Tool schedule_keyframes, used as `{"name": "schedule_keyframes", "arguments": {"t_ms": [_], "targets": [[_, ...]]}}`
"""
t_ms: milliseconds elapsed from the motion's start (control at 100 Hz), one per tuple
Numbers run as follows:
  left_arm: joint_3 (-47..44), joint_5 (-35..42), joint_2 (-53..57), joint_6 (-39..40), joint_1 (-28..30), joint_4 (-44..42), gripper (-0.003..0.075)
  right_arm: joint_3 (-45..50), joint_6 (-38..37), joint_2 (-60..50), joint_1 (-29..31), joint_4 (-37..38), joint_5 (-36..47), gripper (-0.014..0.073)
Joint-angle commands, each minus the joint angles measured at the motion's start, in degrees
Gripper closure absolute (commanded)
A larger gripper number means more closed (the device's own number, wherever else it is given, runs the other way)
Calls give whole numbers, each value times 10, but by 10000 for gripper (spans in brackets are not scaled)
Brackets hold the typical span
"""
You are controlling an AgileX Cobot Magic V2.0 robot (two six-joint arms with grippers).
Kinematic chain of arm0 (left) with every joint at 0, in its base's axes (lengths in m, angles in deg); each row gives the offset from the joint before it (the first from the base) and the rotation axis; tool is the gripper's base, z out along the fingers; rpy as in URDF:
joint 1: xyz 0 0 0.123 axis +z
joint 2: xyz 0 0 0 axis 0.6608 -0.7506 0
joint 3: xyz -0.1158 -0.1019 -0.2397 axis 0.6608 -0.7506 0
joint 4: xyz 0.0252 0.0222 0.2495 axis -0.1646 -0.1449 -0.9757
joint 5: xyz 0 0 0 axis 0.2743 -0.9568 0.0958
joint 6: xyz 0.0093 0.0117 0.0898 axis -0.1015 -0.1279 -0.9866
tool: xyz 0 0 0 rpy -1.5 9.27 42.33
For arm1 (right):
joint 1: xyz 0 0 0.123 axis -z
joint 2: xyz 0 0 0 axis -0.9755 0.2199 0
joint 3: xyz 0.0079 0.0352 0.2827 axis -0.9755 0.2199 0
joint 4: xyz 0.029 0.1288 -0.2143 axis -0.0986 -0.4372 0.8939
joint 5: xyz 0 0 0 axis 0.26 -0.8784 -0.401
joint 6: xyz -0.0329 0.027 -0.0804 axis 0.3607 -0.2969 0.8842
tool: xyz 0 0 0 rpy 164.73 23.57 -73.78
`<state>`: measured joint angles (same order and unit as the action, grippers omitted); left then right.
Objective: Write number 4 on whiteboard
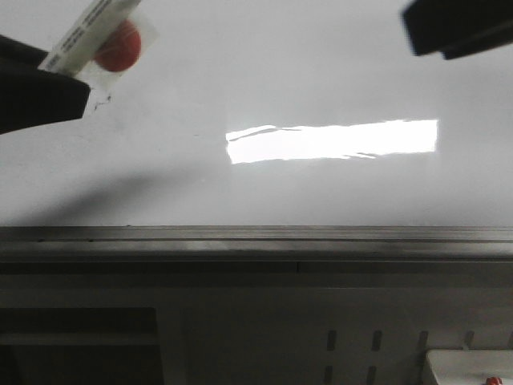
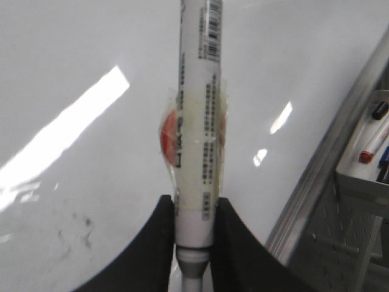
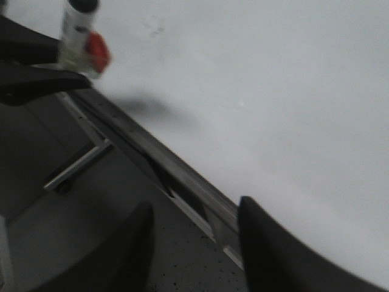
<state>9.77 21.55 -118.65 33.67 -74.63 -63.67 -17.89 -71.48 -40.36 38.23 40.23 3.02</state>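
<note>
The whiteboard [image 1: 240,72] is glossy white with a bright rectangular light reflection and a grey metal bottom rail [image 1: 256,238]. No black "4" shows on it, only faint grey smudges near the left gripper. My left gripper [image 2: 194,210] is shut on a white marker [image 2: 196,121] with a red sticker under clear tape; it sits at the board's upper left in the front view [image 1: 48,88], the marker [image 1: 92,36] angled up to the right. My right gripper [image 3: 194,225] is open and empty, over the rail; it shows at the front view's top right [image 1: 457,28].
A small tray [image 2: 371,158] holding several markers stands below the board's rail. A white box with a red spot [image 1: 473,369] shows at the lower right of the front view. A perforated grey panel [image 1: 377,345] lies under the rail.
</note>
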Motion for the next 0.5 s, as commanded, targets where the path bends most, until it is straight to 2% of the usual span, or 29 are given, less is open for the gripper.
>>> {"name": "schedule_keyframes", "arguments": {"t_ms": [0, 190, 490], "targets": [[13, 76, 8, 0, -3, -45, 741, -40, 8, 30, -58, 5, 66, 126], [12, 103, 8, 0, -3, -116, 741, -73, 8, 92, -118, 24, 116, 126], [12, 98, 7, 0, -3, -115, 741, -131, 9, 157, -155, 38, 130, 126]]}}
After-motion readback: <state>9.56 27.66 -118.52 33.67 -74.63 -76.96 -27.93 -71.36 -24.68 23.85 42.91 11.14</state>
